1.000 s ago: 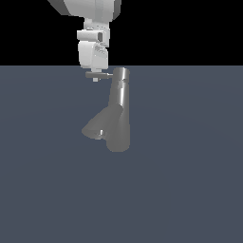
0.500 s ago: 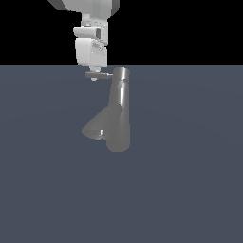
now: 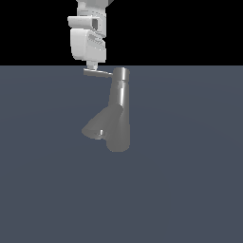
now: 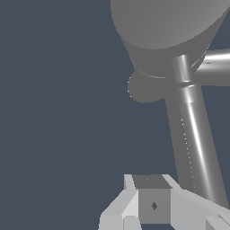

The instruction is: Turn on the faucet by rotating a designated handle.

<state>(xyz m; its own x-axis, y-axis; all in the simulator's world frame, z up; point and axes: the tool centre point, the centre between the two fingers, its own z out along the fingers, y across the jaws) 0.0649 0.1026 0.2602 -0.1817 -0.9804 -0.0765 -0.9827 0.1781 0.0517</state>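
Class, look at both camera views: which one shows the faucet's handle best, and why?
The exterior view. There the handle shows whole, sticking sideways from the cap of the faucet, with the pincer just above its end. The wrist view shows the handle only as a long close-up rod, so its place on the faucet is harder to read.

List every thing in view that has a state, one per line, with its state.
faucet: upright column, conical spout angled down toward the exterior view's left; no water visible.
handle: roughly level, pointing to the exterior view's left.
claw: directly over the handle's outer end; open or shut cannot be told.
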